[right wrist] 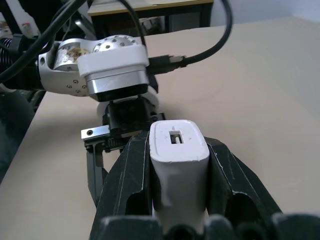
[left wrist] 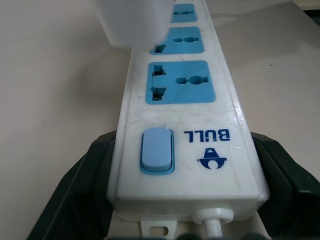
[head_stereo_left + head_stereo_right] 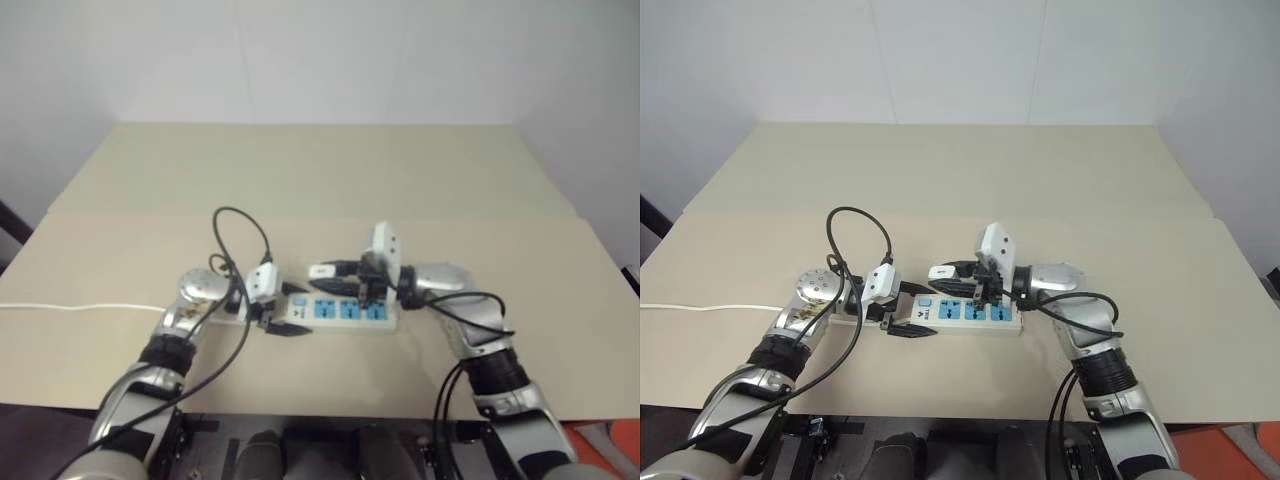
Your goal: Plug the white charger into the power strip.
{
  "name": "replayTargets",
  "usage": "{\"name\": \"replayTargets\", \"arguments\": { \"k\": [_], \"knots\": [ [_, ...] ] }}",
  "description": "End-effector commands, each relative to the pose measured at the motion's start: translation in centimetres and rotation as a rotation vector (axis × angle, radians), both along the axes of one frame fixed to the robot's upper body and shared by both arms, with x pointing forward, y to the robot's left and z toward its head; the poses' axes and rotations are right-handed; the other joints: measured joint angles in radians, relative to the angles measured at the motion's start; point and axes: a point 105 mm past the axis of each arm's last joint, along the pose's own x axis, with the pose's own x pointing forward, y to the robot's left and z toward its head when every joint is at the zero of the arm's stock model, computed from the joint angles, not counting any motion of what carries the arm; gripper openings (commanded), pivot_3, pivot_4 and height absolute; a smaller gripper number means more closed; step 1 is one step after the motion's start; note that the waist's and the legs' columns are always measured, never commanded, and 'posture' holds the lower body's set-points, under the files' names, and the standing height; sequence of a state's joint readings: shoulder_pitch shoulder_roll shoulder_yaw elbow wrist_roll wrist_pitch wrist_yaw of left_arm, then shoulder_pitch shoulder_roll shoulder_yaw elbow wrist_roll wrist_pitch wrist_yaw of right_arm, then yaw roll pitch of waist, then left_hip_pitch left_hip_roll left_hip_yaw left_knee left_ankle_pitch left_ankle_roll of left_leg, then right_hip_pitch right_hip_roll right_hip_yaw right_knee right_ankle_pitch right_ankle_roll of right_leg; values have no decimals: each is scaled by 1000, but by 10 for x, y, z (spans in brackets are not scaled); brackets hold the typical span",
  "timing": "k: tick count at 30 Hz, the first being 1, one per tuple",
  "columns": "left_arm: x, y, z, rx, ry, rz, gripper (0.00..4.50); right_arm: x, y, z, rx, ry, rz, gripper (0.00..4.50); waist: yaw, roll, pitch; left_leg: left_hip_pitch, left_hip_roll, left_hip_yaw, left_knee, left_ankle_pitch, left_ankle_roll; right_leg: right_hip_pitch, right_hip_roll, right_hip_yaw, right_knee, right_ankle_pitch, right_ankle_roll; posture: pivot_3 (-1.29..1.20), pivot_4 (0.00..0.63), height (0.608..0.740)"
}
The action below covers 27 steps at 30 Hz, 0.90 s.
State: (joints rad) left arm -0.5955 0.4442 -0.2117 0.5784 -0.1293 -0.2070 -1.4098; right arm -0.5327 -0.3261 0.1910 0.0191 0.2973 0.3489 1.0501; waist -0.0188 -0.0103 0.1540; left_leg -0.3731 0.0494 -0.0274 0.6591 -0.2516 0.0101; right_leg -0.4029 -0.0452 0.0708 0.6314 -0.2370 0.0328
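White charger (image 1: 178,165) sits pinched in your right gripper (image 3: 322,271) at frame centre, above the power strip (image 3: 345,311), whose switch end your left gripper (image 3: 283,320) clamps

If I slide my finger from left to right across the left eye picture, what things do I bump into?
White cord → left gripper, clamped on the switch end of the power strip → white charger held above the strip → right gripper.
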Motion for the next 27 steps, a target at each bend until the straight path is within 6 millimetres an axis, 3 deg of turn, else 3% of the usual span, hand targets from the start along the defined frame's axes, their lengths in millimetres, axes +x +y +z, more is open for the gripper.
{"name": "replayTargets", "arguments": {
  "k": [1, 13, 27],
  "knots": [
    [-3, 7, -6, 28, 20, 21, 3312, -2, 4, 6, 23, -51, 25, 1149, 0, 0, 0, 0, 0, 0, 0, 0, 0, 0, 0, 0, 0, 0, 0, 0, 150, 740],
    [-5, 10, -6, 38, 28, 14, 3312, 2, 3, -11, 2, -43, 6, 1149, -3, 0, 0, 0, 0, 0, 0, 0, 0, 0, 0, 0, 0, 0, 0, 0, 150, 740],
    [-6, 11, -6, 42, 29, 13, 3312, -1, 14, -11, 14, -46, 38, 1149, -9, 0, 0, 0, 0, 0, 0, 0, 0, 0, 0, 0, 0, 0, 0, 0, 150, 740]
  ]
}}
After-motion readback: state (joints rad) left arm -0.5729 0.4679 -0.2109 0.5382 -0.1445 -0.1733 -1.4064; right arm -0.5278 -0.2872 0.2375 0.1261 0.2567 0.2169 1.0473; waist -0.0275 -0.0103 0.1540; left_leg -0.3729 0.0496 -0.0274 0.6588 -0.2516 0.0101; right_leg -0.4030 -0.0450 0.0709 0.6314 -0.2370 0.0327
